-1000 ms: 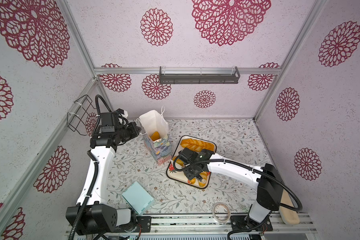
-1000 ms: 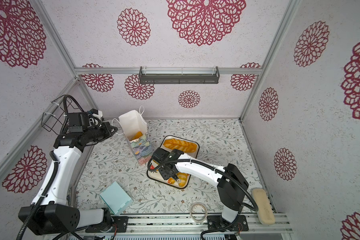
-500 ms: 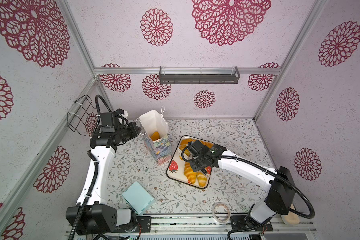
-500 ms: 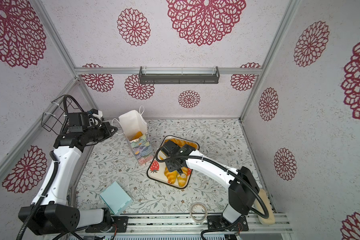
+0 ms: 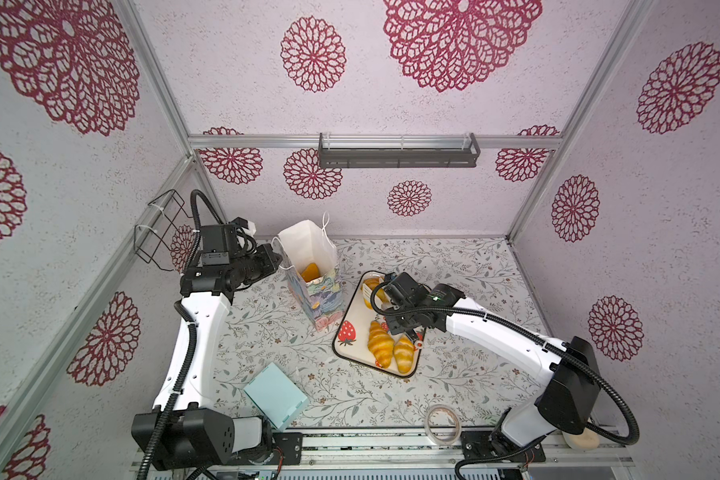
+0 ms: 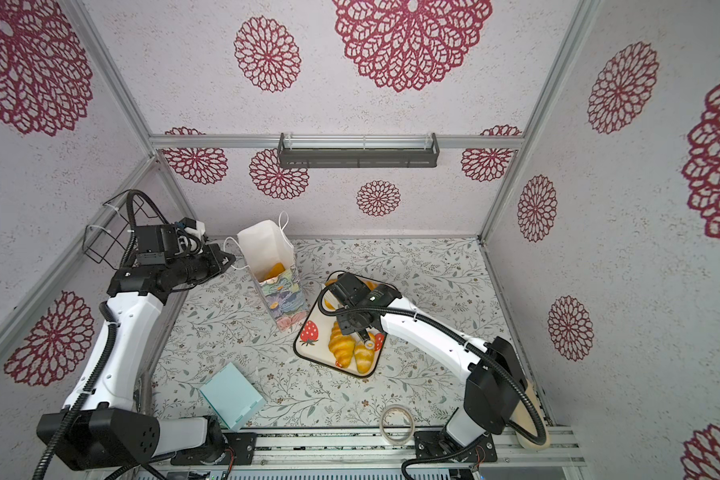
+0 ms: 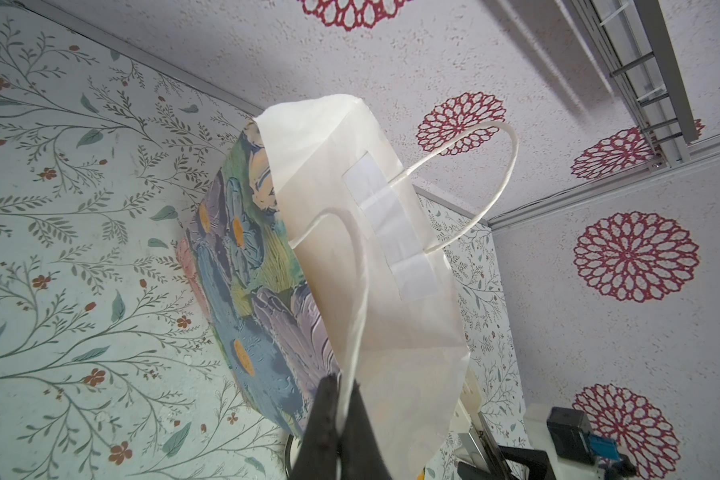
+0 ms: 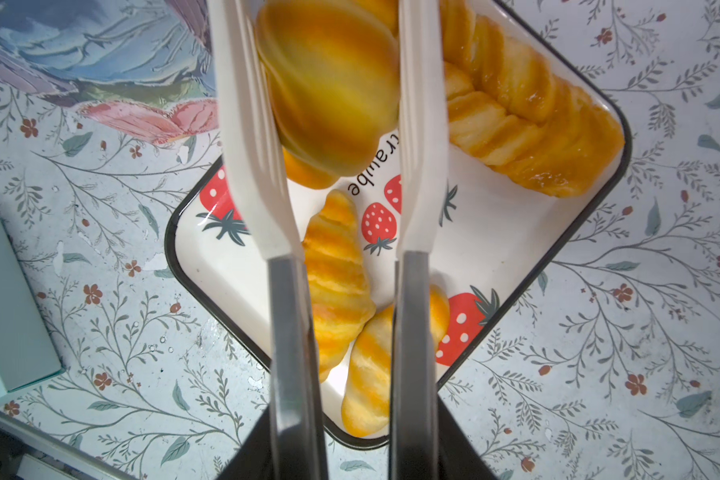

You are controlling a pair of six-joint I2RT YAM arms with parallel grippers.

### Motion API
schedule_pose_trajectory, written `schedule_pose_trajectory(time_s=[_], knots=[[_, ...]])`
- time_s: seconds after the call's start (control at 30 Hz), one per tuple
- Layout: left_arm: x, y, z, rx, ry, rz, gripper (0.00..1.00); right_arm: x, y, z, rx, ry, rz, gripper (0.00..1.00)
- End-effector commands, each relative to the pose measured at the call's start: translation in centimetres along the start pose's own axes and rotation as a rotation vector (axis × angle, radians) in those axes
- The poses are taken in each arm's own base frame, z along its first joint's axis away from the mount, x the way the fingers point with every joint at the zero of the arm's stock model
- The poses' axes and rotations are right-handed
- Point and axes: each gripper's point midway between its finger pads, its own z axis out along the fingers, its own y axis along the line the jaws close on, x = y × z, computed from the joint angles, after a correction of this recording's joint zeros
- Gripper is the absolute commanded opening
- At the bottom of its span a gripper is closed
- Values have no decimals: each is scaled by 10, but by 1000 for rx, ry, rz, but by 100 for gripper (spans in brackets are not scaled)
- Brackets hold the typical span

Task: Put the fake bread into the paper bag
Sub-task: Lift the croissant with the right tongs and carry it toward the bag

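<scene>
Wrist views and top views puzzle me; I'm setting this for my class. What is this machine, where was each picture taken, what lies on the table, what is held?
Two robot arms work on a table. Both top views look down from overhead; each wrist view rides on an arm. The left gripper pinches the cord handle of the paper bag. The right gripper holds a roll above the tray, where two croissants and a braided loaf lie. A light blue box and tape roll lie nearby.

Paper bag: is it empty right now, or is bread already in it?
Not empty. In both top views the paper bag stands open with one orange bread piece showing inside.
</scene>
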Motion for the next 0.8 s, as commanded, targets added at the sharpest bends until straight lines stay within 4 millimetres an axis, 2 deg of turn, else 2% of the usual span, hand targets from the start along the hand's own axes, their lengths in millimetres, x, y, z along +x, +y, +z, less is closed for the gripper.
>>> schedule_pose_trajectory(time_s=[0.0, 0.4, 0.77], knots=[[-5, -2, -6, 3, -21, 12, 0, -38, -3, -42, -17, -166, 49, 41], [-5, -3, -9, 2, -19, 15, 0, -67, -2, -79, -38, -284, 56, 39], [-5, -4, -10, 3, -23, 17, 0, -95, 11, -109, -106, -382, 50, 39]])
